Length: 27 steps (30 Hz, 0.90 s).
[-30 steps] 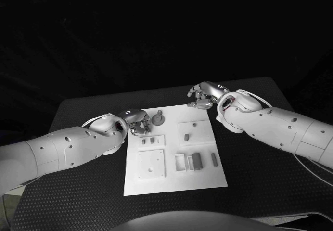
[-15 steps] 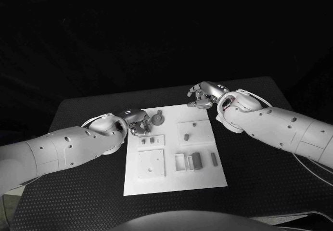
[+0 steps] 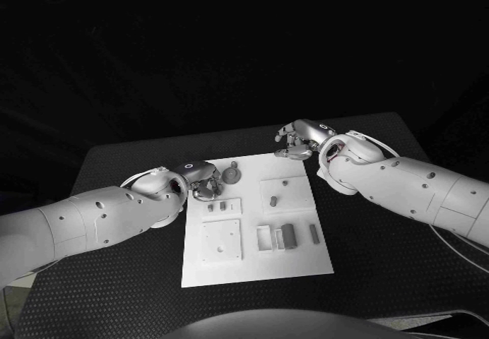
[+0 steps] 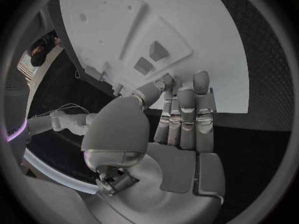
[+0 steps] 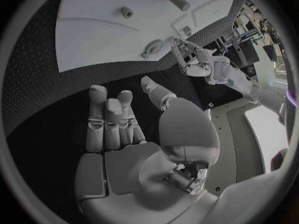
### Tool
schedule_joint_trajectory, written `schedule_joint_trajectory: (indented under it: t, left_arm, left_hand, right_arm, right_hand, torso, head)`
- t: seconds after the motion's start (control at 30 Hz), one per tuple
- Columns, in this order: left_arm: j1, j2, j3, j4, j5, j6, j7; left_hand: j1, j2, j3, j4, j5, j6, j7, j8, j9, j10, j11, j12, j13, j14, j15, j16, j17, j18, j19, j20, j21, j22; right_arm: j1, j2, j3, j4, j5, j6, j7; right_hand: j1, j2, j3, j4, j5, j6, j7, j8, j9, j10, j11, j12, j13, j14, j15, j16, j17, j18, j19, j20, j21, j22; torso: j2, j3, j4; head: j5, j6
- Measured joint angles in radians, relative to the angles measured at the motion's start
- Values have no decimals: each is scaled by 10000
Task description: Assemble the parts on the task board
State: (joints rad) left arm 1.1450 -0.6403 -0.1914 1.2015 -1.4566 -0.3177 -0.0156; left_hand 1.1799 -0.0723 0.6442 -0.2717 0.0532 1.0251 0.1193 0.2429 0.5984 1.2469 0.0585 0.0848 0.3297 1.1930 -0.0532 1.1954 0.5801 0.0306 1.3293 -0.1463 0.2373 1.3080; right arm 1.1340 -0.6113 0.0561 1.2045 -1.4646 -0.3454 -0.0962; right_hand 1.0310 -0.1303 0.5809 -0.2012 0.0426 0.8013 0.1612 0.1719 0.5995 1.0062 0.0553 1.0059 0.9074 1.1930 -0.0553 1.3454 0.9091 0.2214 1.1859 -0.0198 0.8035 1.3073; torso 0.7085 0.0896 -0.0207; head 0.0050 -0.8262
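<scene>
The white task board (image 3: 255,265) lies in the middle of the black table. A round grey part with a tab (image 3: 233,173) lies at its far left corner. My left hand (image 3: 202,180) hovers right beside that part, fingers pointing down; in the left wrist view this hand (image 4: 181,119) has its fingers side by side and the thumb against them, with nothing seen between. My right hand (image 3: 299,140) hangs over the table just past the board's far right corner. Its fingers (image 5: 109,119) are half curled and apart from the thumb, holding nothing.
On the board lie two small parts (image 3: 216,207) in a recessed plate, a short peg (image 3: 273,202) on a raised square, a flat square plate (image 3: 222,240) and grey blocks (image 3: 290,235) near the front right. Black matting (image 3: 387,268) surrounds the board.
</scene>
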Motion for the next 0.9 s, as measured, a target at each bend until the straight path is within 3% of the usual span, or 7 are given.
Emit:
schedule_joint_trajectory:
  t: [0.33,0.4,0.53,0.9]
  left_arm:
    - [8,32,-3,-48,4,78,-53]
    - [9,44,-3,-64,5,120,-79]
    - [-13,48,-38,-80,5,234,-140]
    - [-29,36,-43,-82,37,302,-216]
  left_hand:
    - [-59,-60,-46,45,1,-41,5,-3,-17,-43,35,-49,12,-34,35,0,1,0,0,1,0,-1]
    - [-139,-140,-89,89,1,-309,178,-154,-92,-99,89,-108,30,-80,81,0,-1,-1,-15,16,0,-2]
    - [-278,-117,-385,9,39,-769,221,-390,-230,-250,146,-116,47,-194,121,0,-10,-1,-144,35,-57,-2]
    - [-397,-237,-721,-51,40,-1504,71,-699,-470,-457,192,-164,80,-235,158,1,-21,-1,-184,70,-88,-4]
  right_arm:
    - [0,-3,0,-2,1,0,0]
    - [0,-5,0,-2,1,-1,0]
    - [0,-8,0,-2,1,-4,0]
    - [-1,-13,0,-7,2,-15,0]
  right_hand:
    - [0,0,0,0,0,-10,10,0,0,0,0,-1,1,0,0,0,-1,0,2,5,0,0]
    - [0,0,0,0,0,-20,20,0,0,0,0,-1,1,0,0,0,-1,0,2,5,0,0]
    - [0,0,0,0,0,-22,22,0,0,0,0,-1,1,0,0,0,-1,1,2,6,0,0]
    - [0,0,0,0,0,-28,28,-36,-19,0,0,-1,-11,0,0,0,-1,0,1,10,0,0]
  torso:
    - [0,2,-1]
    - [0,2,0]
    - [0,2,0]
    - [0,-3,0]
  head:
    - [-7,-7]
    - [-12,-2]
    - [-14,-1]
    - [-34,11]
